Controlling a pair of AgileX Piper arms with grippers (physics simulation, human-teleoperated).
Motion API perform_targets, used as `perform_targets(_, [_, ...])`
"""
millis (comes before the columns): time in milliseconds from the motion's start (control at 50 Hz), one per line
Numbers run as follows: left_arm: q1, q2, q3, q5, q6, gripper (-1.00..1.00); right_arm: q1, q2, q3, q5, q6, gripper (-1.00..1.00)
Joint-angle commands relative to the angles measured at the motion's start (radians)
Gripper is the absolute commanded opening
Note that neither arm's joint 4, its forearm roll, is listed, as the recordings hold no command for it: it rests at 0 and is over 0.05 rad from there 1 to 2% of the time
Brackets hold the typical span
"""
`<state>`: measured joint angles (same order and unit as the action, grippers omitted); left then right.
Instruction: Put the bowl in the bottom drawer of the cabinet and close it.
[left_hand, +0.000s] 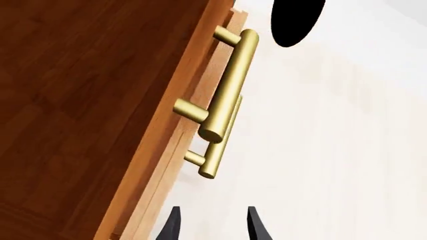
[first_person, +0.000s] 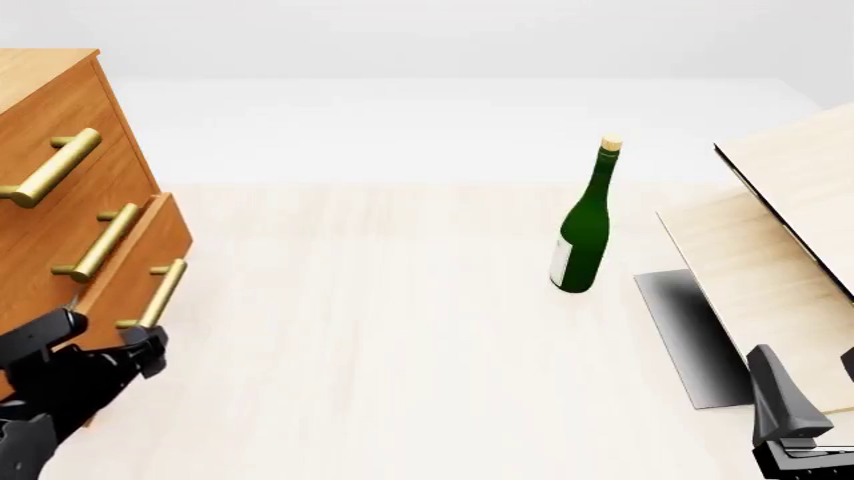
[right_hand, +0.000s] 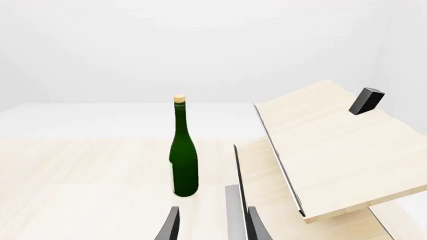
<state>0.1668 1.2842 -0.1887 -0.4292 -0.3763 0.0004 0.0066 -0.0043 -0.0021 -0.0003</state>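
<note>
The bowl shows nowhere, the bottom drawer (first_person: 134, 275) of the cabinet (first_person: 54, 150) stands slightly pulled out, and both the left gripper (left_hand: 212, 225) and right gripper (right_hand: 212, 225) hang spread and empty.

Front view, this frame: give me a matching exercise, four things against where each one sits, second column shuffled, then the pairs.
Things:
1. cabinet
2. wine bottle
3. left gripper
4. pale board structure

Places:
A. standing upright right of the middle of the table
B. low on the left, close to the lowest brass handle
C. at the table's right edge, boards tilted
D. at the left edge, bottom drawer pulled out a little

Pairs: 1-D, 2-A, 3-B, 4-C
</note>
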Motion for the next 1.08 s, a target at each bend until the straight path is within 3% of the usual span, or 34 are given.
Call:
perform_targets(20, [0.048, 0.040, 0.006, -0.032, 0.007, 1.00, 0.000, 0.000, 0.000, 0.000, 0.000, 1.00])
perform_targets(380, [0.112, 0.045, -0.009, -0.052, -0.018, 1.00, 0.000, 0.000, 0.000, 0.000, 0.000, 1.00])
perform_targets(760, [0.229, -0.019, -0.026, -0.019, 0.012, 1.00, 0.000, 0.000, 0.000, 0.000, 0.000, 1.00])
perform_targets(960, [0.281, -0.025, -0.032, -0.007, 0.067, 1.00, 0.000, 0.000, 0.000, 0.000, 0.000, 1.00])
perform_targets(1000, [0.291, -0.017, -0.041, 0.004, 0.131, 1.00, 0.000, 0.000, 0.000, 0.000, 0.000, 1.00])
perform_targets(1080, [0.280, -0.015, -0.040, 0.001, 0.137, 1.00, 0.000, 0.000, 0.000, 0.000, 0.000, 1.00])
